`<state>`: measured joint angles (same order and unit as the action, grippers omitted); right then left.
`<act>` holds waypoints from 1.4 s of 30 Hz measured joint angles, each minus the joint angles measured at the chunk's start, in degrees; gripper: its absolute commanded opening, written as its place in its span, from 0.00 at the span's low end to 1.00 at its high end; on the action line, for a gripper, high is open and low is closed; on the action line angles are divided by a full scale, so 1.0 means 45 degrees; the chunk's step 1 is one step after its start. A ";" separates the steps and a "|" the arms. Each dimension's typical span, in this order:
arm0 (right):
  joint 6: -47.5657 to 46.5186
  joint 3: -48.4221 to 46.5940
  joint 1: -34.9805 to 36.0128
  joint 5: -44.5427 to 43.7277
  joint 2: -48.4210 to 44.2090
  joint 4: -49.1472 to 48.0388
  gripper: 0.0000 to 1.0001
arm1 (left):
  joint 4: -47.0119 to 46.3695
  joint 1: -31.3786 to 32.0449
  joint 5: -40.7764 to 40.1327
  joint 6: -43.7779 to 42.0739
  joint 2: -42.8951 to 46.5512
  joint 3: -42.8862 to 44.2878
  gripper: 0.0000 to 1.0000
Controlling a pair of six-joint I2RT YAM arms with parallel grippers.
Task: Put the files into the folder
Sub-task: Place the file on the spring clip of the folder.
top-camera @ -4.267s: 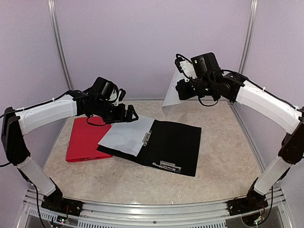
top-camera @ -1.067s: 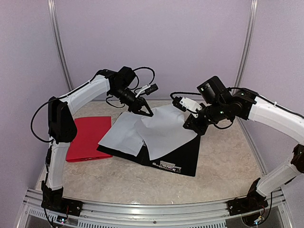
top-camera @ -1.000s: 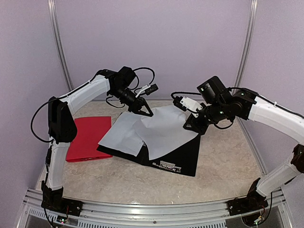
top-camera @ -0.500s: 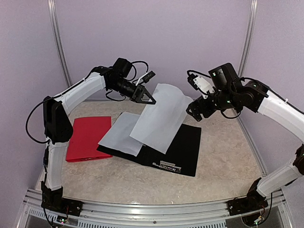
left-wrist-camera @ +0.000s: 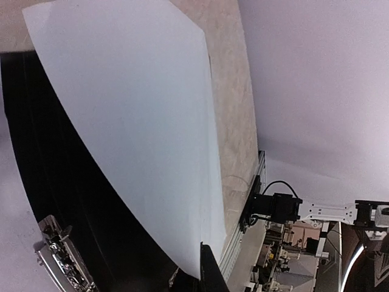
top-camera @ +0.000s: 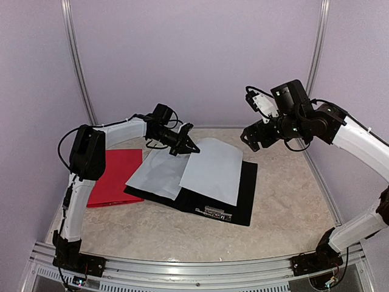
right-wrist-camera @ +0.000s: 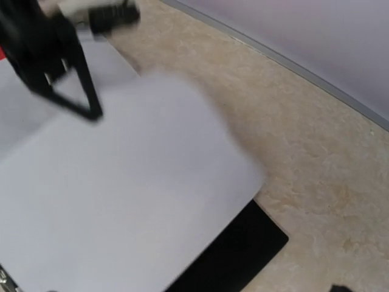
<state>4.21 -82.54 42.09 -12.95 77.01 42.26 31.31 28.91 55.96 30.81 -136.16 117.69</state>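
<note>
Beige marbled surface (top-camera: 292, 207), lilac walls (top-camera: 194, 55). An open black folder (top-camera: 246, 194) carries two files. The first sheet (top-camera: 155, 173) lies on its left half. The second sheet (top-camera: 213, 170) lies over its right half, long axis running far to near, one short edge toward the back wall. The left hand (top-camera: 192, 148) pinches the second sheet's far left corner. The right hand (top-camera: 250, 137), fingers spread and empty, hovers apart, beyond the far right corner.

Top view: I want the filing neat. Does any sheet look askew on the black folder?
Yes. The sheet pinched by the left gripper sits crooked on the black folder, overhanging its far edge and overlapping the other sheet.
</note>
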 measured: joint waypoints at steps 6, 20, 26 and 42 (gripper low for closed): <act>0.0024 0.0029 0.0000 0.0107 0.0408 -0.0136 0.94 | -0.0034 0.0491 -0.0840 0.1049 -0.1302 -0.0588 0.00; 0.0131 0.0481 0.0000 0.0321 0.0466 -0.0374 0.94 | -0.0379 0.1287 -0.2142 0.0729 -0.1326 -0.0699 0.00; 0.0223 0.0588 0.0000 0.0491 0.0573 -0.0520 0.94 | -0.0855 0.0860 -0.2225 0.1598 -0.1331 -0.0539 0.00; 0.0291 0.1025 0.0000 0.0583 0.0588 -0.0714 0.93 | -0.0491 0.1098 -0.2205 0.1559 -0.1341 -0.0165 0.00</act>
<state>5.52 -77.93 42.09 -10.33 79.66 39.05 29.10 33.85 46.04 37.82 -142.19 116.95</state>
